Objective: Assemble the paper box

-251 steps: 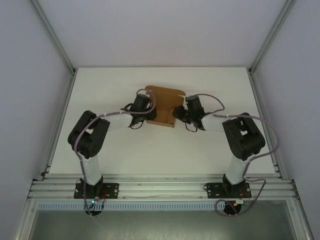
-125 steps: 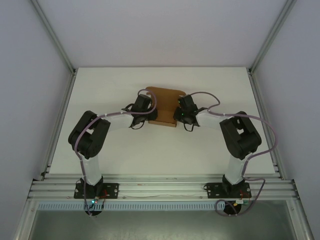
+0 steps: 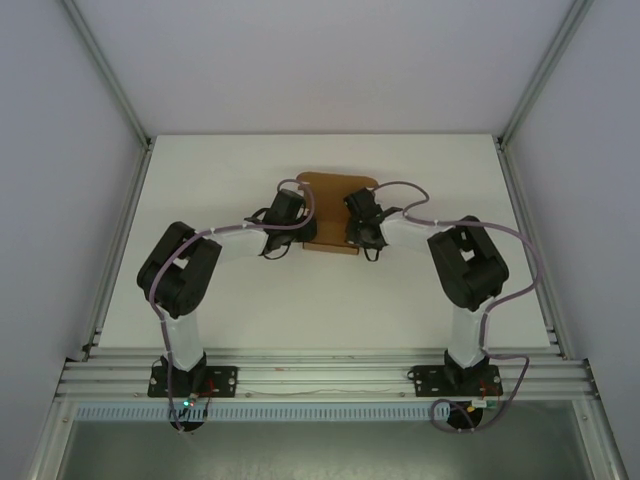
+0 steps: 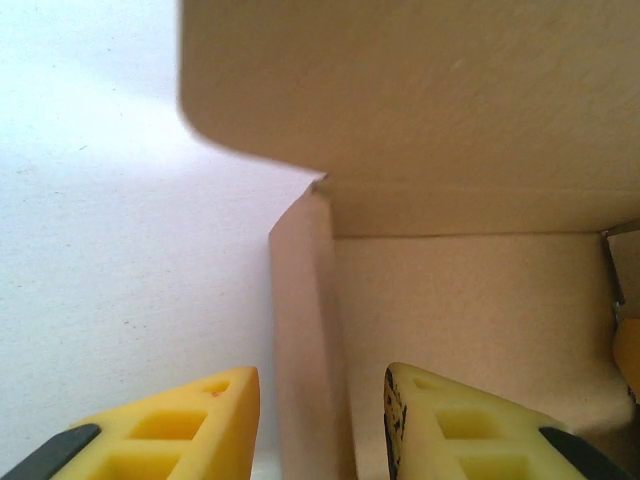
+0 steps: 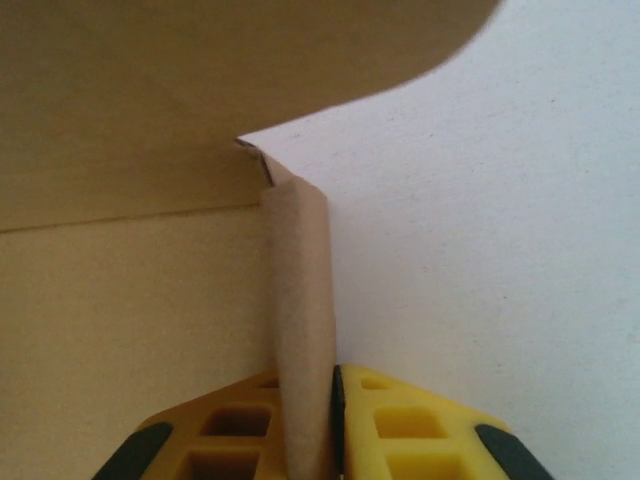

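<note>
The paper box (image 3: pixel 328 192) is brown cardboard at mid-table, its lid flap raised toward the far side. My left gripper (image 3: pixel 298 226) is at its left side. In the left wrist view the left gripper (image 4: pixel 320 430) stands open astride the upright left side wall (image 4: pixel 303 330), with a gap on each side of the card. My right gripper (image 3: pixel 352 228) is at the box's right side. In the right wrist view the right gripper (image 5: pixel 312 420) is shut on the folded right side wall (image 5: pixel 298 300), whose card is pinched between the yellow fingers (image 5: pixel 420 430). The lid flap (image 5: pixel 200 60) overhangs there.
The box lies on a white table (image 3: pixel 300 300) with free room in front of it and to both sides. Aluminium rails (image 3: pixel 320 375) run along the near edge and up both sides. Grey walls enclose the table.
The right arm has come down onto the box, and its jaws have closed on the right side wall. The left arm has stayed where it was.
</note>
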You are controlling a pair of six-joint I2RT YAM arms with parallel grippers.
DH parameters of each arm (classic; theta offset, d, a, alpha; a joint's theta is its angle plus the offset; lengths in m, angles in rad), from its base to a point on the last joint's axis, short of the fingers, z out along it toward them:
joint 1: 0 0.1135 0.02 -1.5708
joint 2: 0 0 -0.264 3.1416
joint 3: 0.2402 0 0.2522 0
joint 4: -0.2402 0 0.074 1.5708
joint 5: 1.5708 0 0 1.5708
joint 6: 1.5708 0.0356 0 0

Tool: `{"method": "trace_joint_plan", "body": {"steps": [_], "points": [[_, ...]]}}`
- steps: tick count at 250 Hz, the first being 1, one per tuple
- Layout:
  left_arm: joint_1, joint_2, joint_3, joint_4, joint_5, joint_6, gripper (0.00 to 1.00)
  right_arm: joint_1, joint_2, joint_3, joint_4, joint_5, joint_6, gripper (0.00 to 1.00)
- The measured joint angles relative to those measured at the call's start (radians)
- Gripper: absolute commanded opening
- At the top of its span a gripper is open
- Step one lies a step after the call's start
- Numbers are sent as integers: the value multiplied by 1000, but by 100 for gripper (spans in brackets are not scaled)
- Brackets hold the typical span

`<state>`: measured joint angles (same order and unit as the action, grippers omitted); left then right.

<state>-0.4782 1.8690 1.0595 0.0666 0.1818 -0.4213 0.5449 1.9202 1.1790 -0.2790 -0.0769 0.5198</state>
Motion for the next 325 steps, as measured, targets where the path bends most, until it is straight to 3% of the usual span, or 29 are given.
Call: {"method": "trace_joint_plan", "body": {"steps": [37, 74, 99, 130, 157, 205, 248, 287, 325], "points": [[0, 0, 0, 0, 2, 0, 37, 6, 3, 5, -5, 11, -7, 20], [0, 0, 0, -2, 2, 0, 34, 9, -8, 0, -2, 10, -38, 32], [-2, 3, 5, -10, 1, 0, 32, 11, -38, -16, -13, 6, -58, 34], [-14, 11, 18, -16, -2, 1, 31, 10, -88, -22, -7, -12, -66, 48], [-26, 14, 21, -26, -8, 3, 28, 11, -143, -24, 10, -13, -69, 54], [-28, 15, 21, -37, -11, 4, 27, -6, -241, -98, 17, 39, -55, 57], [-33, 17, 32, -55, -16, 4, 27, -61, -361, -290, 61, 46, -41, 56], [-39, 17, 47, -63, -18, 5, 27, -124, -486, -441, 212, -3, 4, 40], [-39, 17, 53, -66, -18, 12, 27, -200, -431, -454, 353, -126, 24, 23]]}}
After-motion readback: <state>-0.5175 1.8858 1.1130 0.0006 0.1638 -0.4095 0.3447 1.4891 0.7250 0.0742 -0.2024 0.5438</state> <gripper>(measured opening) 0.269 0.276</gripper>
